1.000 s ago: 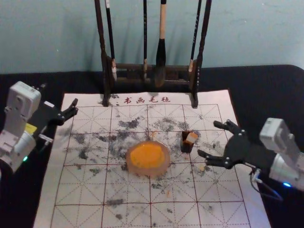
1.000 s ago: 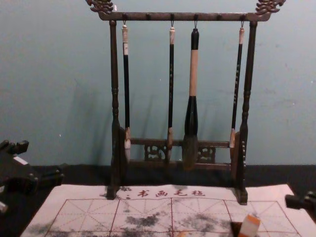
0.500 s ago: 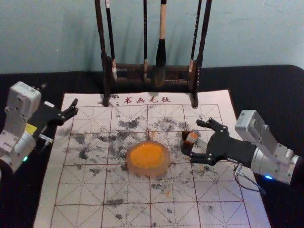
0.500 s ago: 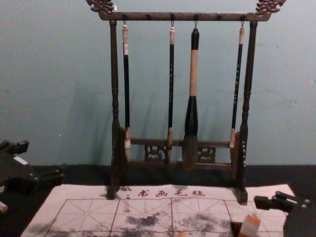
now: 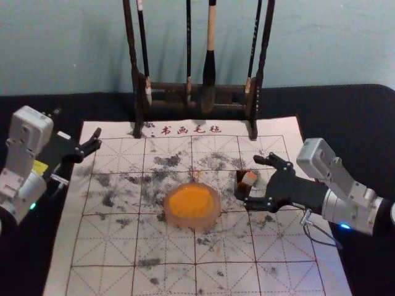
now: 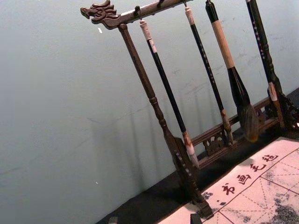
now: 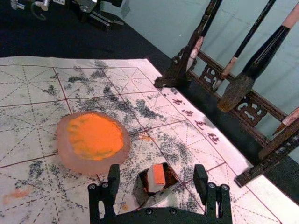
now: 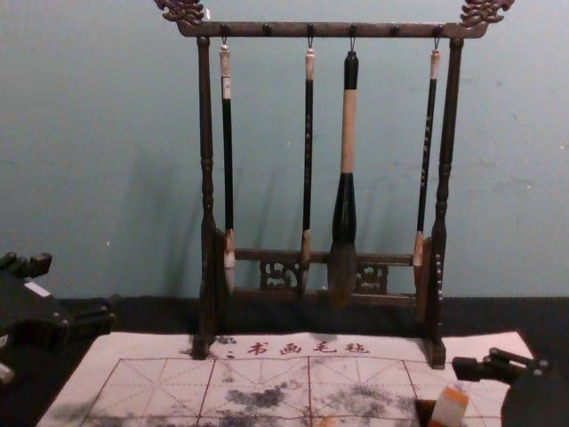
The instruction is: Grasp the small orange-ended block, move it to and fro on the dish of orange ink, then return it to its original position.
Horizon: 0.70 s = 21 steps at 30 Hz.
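Our right hand [image 5: 250,181] is open around the orange-ended block [image 5: 249,179] — not touching. We count one block, one ink dish [image 5: 192,205], four brushes [image 5: 210,68]; left hand [image 5: 78,123] open, at left.

Smooth dish [image 7: 74,163], wooden rack [image 8: 329,30]

Left arm [image 5: 20,184]: one, parked beside the mat [image 5: 287,243]; wrist light green.
Left gripper [image 5: 78,122]: at the mat's far left corner, fingers apart.
Right arm [image 5: 353,206]: one, stretched inward across the mat's right edge; wrist light blue.
Right gripper [image 5: 249,179]: black, over the mat's right half, fingers spread wide, pointing towards its left edge.
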Tool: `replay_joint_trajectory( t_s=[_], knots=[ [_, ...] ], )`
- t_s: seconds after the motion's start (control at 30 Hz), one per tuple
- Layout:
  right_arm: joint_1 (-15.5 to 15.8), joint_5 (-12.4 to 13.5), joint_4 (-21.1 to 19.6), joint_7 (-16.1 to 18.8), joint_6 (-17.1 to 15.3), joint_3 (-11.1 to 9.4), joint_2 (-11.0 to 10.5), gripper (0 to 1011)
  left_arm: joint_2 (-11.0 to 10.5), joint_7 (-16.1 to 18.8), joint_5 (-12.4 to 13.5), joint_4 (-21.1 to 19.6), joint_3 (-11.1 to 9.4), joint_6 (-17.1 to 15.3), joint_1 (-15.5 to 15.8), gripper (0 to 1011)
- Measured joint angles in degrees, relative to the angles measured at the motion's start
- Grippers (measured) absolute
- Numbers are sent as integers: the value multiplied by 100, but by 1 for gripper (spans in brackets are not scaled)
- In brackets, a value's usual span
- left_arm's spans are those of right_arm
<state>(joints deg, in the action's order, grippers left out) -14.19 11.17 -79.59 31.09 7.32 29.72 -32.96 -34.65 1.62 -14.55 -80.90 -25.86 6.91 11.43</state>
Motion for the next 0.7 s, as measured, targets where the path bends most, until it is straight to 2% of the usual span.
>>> replay_joint_trajectory(
  t_s=[0.3, 0.7],
  knots=[
    [0, -19, -26, 77, -126, -114, 78, 1003, 0, 0, 0, 0, 0, 0, 0, 1001],
    [0, -19, -31, 69, -120, -104, 69, 1002, 0, 0, 0, 0, 0, 0, 0, 1001]
  ],
)
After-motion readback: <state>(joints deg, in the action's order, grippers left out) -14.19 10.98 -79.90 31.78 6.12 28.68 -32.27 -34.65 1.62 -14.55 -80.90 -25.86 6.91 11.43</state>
